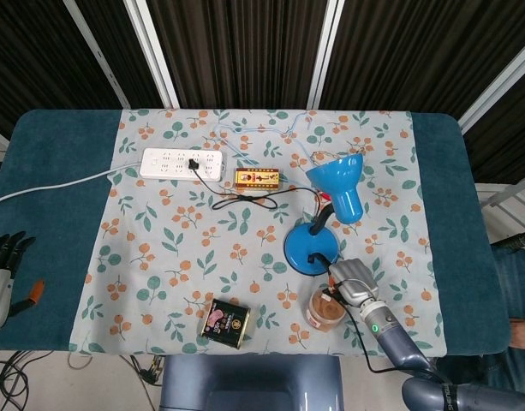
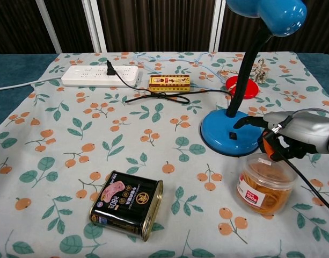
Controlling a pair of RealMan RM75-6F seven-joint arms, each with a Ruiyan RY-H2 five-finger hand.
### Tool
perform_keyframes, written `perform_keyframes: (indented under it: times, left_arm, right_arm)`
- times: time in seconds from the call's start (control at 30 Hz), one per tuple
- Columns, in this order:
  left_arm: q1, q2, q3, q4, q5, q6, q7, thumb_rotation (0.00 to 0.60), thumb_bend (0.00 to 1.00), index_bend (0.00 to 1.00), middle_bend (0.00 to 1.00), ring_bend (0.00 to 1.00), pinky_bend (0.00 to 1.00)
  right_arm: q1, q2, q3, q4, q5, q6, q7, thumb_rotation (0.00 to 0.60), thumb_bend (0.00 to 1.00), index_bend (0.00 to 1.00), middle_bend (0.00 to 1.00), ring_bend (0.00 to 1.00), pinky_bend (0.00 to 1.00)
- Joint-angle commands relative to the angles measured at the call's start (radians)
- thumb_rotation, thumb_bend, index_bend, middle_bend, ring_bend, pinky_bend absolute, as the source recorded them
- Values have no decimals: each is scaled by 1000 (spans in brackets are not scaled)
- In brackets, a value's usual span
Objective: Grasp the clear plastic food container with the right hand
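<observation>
The clear plastic food container (image 1: 325, 314) (image 2: 263, 188), round with brown contents and a red label, stands near the table's front right edge and leans slightly. My right hand (image 1: 352, 281) (image 2: 293, 134) lies over its lid and far rim, index finger stretched out over the lamp's base. My left hand (image 1: 1, 261) hangs off the table's left side with its fingers apart and nothing in them.
A blue desk lamp's base (image 1: 311, 250) (image 2: 230, 134) sits just behind the container, its cord running back to the power strip. A black tin (image 1: 225, 323) (image 2: 128, 204) lies front centre. A white power strip (image 1: 182, 163), a yellow box (image 1: 257, 178) and a red disc (image 2: 242, 86) are further back.
</observation>
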Motion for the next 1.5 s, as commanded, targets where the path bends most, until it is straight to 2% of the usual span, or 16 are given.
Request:
perform_keyframes:
  times: [0.03, 0.33, 0.77, 1.5]
  left_arm:
    - [0, -1, -1, -1, -3, 0, 0, 600, 341, 145, 72, 47, 102]
    - [1, -1, -4, -4, -10, 0, -1, 600, 341, 144, 72, 47, 102]
    - [1, 0, -5, -5, -12, -2, -3, 600, 341, 144, 72, 47, 102]
    - [1, 2, -5, -5, -13, -2, -3, 600, 342, 144, 72, 47, 102]
  right_arm:
    - [4, -3, -4, 1, -10, 1, 6, 600, 565, 182, 700, 717, 1000]
    - [19, -13, -11, 12, -6, -5, 6, 600, 564, 183, 700, 717, 1000]
    - [49, -6, -21, 4, 63, -19, -17, 600, 564, 184, 700, 717, 1000]
    - [79, -7, -39, 19, 113, -5, -24, 600, 565, 237, 700, 717, 1000]
